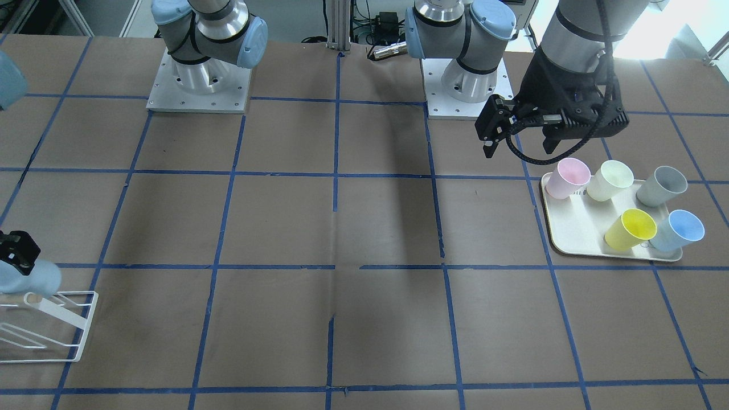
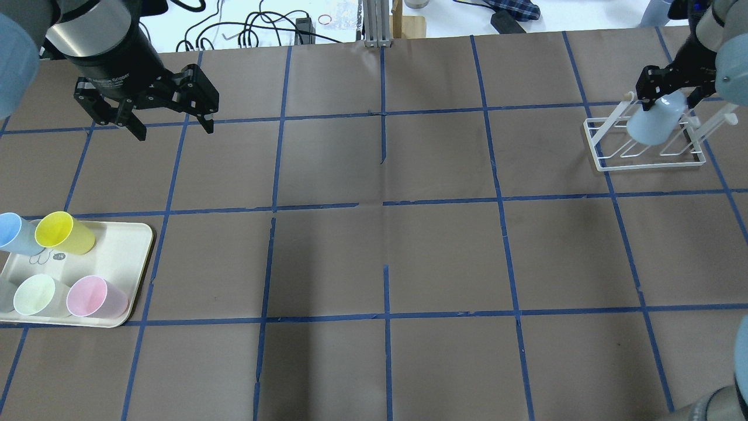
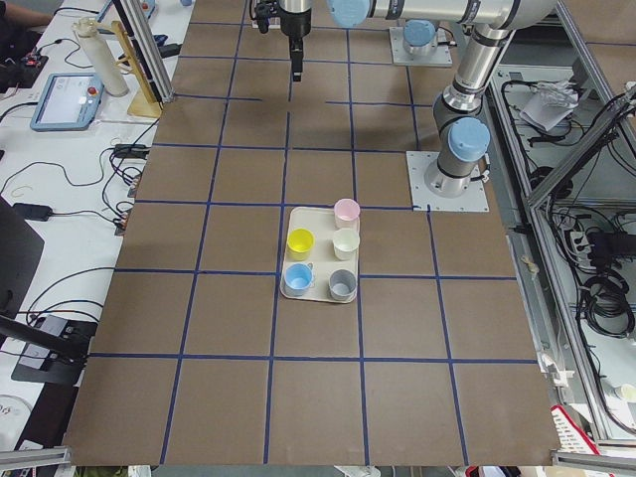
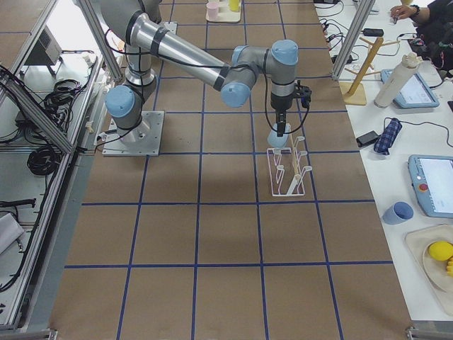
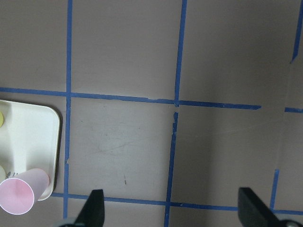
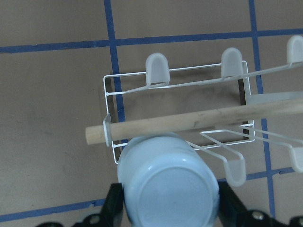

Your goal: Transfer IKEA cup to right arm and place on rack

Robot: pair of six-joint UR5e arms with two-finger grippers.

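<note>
Nearest me, by the desk's left edge, the cream tray (image 2: 117,263) carried a second pale blue cup (image 1: 678,230) among others. Beyond it my left tool (image 2: 174,130) hung released, fingers spread, holding nothing. At the far right corner my right tool (image 2: 670,100) was opening around the IKEA cup (image 2: 653,124), base up and tilted, over the white wire rack (image 2: 643,167), just beside its wooden dowel (image 6: 189,122).

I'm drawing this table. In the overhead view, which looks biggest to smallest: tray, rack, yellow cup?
1. Tray, largest, though cut off at the edge.
2. Rack, nearly as wide; it sits farther from the camera, so that order is unsure.
3. Yellow cup, clearly smallest.
</note>
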